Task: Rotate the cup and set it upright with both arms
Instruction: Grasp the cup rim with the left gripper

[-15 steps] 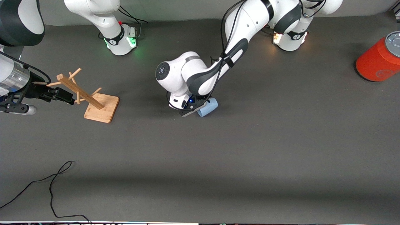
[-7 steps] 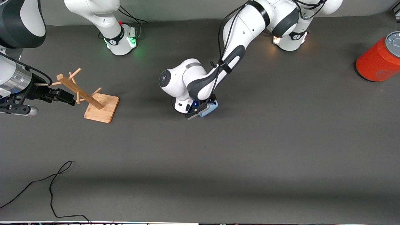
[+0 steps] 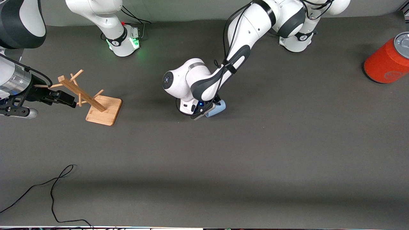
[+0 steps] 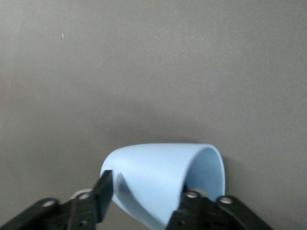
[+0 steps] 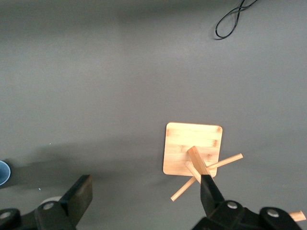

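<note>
Two white robot arms work over a dark grey counter (image 3: 287, 153) in the front view. One of them, the left arm (image 3: 243, 48), reaches down from its base to the middle of the counter, where its end effector (image 3: 207, 110) sits low at a small light-blue cup (image 3: 218, 108). That cup lies on its side, partly hidden under the wrist, so the grip itself is hard to judge from here. Toward the right arm's end of the counter, the right end effector (image 3: 65, 98) hangs just beside a wooden peg stand (image 3: 92, 100) on a square base, and the right arm waits there. An orange-red can (image 3: 388, 60) lies at the left arm's end, well apart from the cup. A black cable (image 3: 52, 188) loops across the counter nearer to the camera.

From the left wrist view, the left end effector (image 4: 146, 201) has its two black fingers (image 4: 103, 191) set on either side of the cup (image 4: 158, 177), close against its wall, apparently clamping it. The cup lies tipped over on the counter (image 4: 153, 72), its open mouth showing at one side.

From the right wrist view, the right end effector (image 5: 144, 196) has its fingers (image 5: 81, 191) spread wide with nothing between them. It hangs over bare counter (image 5: 120, 72) beside the peg stand (image 5: 194, 151), whose pegs stick out near one finger. A sliver of the cup (image 5: 4, 172) shows at the frame's edge, and the cable (image 5: 235, 19) curls at another.
</note>
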Available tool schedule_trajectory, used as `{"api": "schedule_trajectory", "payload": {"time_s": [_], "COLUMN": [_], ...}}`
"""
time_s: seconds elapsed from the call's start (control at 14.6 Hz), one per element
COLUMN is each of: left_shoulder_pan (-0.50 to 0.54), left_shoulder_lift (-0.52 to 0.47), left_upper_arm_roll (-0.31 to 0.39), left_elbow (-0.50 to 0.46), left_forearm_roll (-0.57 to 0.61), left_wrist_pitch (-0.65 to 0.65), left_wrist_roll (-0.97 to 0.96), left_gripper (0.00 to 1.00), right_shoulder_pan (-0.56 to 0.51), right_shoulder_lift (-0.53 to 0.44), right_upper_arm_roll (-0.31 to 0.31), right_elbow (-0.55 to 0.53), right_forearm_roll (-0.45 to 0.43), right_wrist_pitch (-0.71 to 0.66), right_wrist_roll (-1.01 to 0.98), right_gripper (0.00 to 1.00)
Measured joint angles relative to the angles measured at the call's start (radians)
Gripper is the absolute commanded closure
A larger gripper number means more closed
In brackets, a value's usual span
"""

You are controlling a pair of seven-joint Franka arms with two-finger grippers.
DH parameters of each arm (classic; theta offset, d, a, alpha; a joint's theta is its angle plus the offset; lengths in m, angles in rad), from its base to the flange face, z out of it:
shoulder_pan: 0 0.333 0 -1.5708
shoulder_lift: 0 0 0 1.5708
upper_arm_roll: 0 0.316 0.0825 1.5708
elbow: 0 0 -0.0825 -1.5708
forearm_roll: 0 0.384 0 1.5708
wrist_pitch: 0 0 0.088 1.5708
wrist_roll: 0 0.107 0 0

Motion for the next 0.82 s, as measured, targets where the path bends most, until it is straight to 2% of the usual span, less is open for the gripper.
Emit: {"api": "schedule_trajectory", "payload": {"time_s": [0.55,0.68,0.82], "left_shoulder_pan": [-0.011,0.005,0.057], "left_shoulder_lift": [-0.031,-0.071,-0.162], "left_upper_arm_roll": [0.001,0.004,0.007], "left_elbow": [0.007,0.019,0.032], "left_forearm_roll": [-0.019,-0.048,-0.120], "left_wrist_pitch": [-0.050,-0.066,-0.084], "left_wrist_roll": [-0.023,-0.022,0.013], "left_gripper": [1.00,1.00,1.00], "right_shoulder_pan": [0.000,0.000,0.000], "right_shoulder_lift": [-0.001,-0.002,-0.002], "right_upper_arm_roll": [-0.001,-0.001,-0.002], "right_elbow": [0.001,0.001,0.001], "right_forearm_roll": [0.000,0.000,0.000], "right_wrist_pitch": [0.000,0.000,0.000], "right_wrist_roll": [0.000,0.000,0.000], "right_gripper": [0.00,0.00,0.00]}}
